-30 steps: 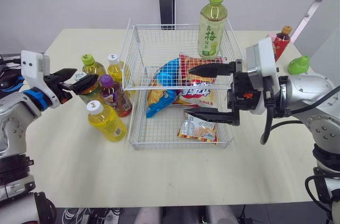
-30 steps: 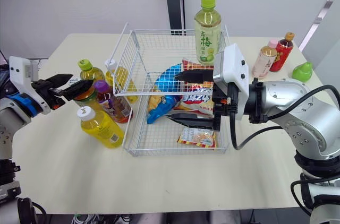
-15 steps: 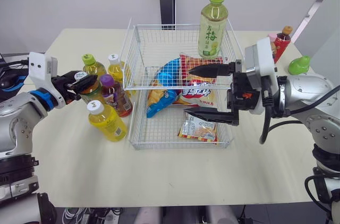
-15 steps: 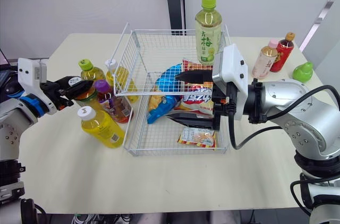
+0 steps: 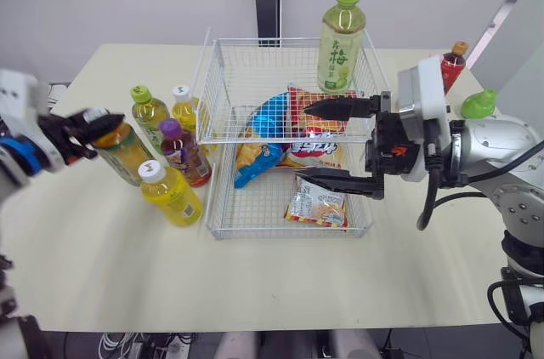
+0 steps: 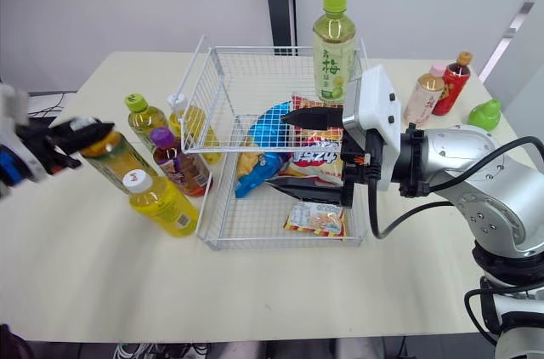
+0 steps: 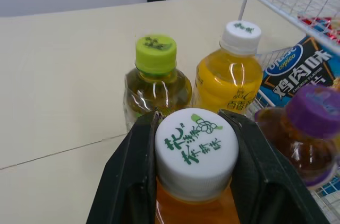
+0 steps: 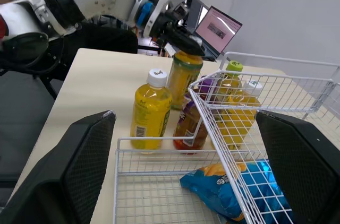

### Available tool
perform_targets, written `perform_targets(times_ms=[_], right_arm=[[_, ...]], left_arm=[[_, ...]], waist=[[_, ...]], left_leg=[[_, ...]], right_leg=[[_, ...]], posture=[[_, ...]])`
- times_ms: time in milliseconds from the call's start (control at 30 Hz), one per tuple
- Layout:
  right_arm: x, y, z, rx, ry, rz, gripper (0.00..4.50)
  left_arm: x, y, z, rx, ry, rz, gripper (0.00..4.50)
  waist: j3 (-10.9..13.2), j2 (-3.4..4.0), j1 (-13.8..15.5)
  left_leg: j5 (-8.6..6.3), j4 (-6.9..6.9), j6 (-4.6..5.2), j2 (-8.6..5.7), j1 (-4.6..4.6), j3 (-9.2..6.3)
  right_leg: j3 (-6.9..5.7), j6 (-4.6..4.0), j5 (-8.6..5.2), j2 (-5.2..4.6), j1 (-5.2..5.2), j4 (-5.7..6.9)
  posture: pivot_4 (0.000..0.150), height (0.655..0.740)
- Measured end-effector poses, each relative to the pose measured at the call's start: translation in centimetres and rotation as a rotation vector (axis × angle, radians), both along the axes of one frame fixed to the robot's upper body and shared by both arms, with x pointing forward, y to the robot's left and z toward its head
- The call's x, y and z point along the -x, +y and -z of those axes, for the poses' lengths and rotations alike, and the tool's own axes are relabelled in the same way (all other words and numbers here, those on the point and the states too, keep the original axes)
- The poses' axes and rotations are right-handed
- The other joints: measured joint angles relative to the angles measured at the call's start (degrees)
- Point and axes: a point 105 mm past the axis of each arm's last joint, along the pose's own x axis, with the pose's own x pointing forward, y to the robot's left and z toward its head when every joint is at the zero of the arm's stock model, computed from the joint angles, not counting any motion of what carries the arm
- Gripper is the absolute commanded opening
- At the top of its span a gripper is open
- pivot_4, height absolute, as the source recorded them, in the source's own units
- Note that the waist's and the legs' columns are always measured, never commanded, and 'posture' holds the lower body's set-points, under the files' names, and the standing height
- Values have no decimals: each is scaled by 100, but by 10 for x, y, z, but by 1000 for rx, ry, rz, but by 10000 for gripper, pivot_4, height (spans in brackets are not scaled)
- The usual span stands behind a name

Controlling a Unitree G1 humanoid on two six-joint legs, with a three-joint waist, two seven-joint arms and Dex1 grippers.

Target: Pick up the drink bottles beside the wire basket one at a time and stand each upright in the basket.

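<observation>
Left jaws are shut on the white cap of the amber tea bottle point(image 7: 195, 152), which leans near the counter's point(image 5: 280, 282) left edge; I cannot tell whether its base is off the surface. Right jaws are spread wide and hold nothing, hanging over the right side of the wire basket point(image 5: 255, 40).

I judge the job barely begun. A tall green-tea bottle point(image 5: 340, 36) stands upright at the basket's far right corner, though I cannot tell whether inside or just behind. Four bottles wait along the basket's left wall: the green-capped bottle point(image 5: 146, 106), the orange bottle point(image 5: 183, 108), the purple-capped bottle point(image 5: 183, 151) and the yellow bottle point(image 5: 170, 193).

Inside, a blue snack bag point(image 5: 263, 133), a red chip bag point(image 5: 319, 133) and a small packet point(image 5: 319, 206) cover much of the floor, so free standing room looks to be near-left. The flared left wall must be cleared first.
</observation>
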Motion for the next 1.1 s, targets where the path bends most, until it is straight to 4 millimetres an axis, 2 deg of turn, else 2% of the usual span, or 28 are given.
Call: perform_targets(times_ms=[100, 167, 300, 367, 400, 500, 633, 800, 1000, 1100], right_arm=[[2, -6, -5, 0, -33, -5, 45000], [2, -9, -5, 7, -38, 5, 45000], [-1, -19, -7, 29, -32, 55, 45000], [-4, -21, -5, 37, -18, 75, 45000], [-7, -24, -1, 44, 0, 98, 45000], [-11, -26, 3, 49, 15, 128, 45000], [-15, -30, 2, 45, 14, 174, 45000], [-20, -38, -4, 12, -9, 240, 45000], [-30, -57, -19, -35, -49, 366, 45000], [-28, -65, -19, -40, -44, 396, 45000]], left_arm=[[11, -9, -64, -42, -135, 54, 13488], [11, -17, -93, -40, -201, 86, 13488], [-4, -42, -148, 3, -283, 170, 13488], [-10, -55, -162, 9, -299, 205, 13488], [-19, -72, -175, 26, -302, 247, 13488], [-25, -108, -193, 6, -305, 346, 13488], [-36, -152, -193, -8, -259, 490, 13488], [-64, -207, -162, -54, -164, 619, 13488], [-92, -226, -122, -89, -93, 614, 13488], [-99, -232, -111, -80, -66, 607, 13488]], waist=[[0, 0, 30], [0, 1, 35], [0, -4, 25], [1, -4, 1], [3, -9, 1], [7, -7, -22], [8, -4, -110], [9, -5, -119], [10, -6, -152], [12, -9, -135]], left_leg=[[0, -1, 1, -10, -1, 1], [0, -2, 1, -14, 0, 8], [1, 8, 1, -7, -11, 25], [0, 7, 1, -9, -17, 29], [0, 8, 1, -8, -21, 25], [0, 6, 2, -10, -29, 31], [0, 4, 2, -8, -29, 35], [1, 8, 3, -9, -30, 37], [1, 7, 3, -9, -38, 41], [1, 10, 4, -13, -53, 42]], right_leg=[[1, 6, 3, -2, 8, -16], [-1, 11, 5, -2, 11, -20], [-5, 18, 7, 10, 9, -14], [-3, 19, 6, 10, 2, -10], [-8, 20, 6, 13, 1, -14], [0, 22, 5, 7, -5, -19], [1, 23, 2, 6, -10, -19], [4, 23, 3, 5, -10, -13], [13, 23, 2, -1, -42, 13], [8, 23, 2, -6, -56, 18]], posture=[[1500, 7378], [1500, 7378], [1500, 7378], [1500, 7378], [1500, 7378], [1500, 7378], [1500, 7378], [1500, 7378], [1500, 7378], [1500, 7378]])
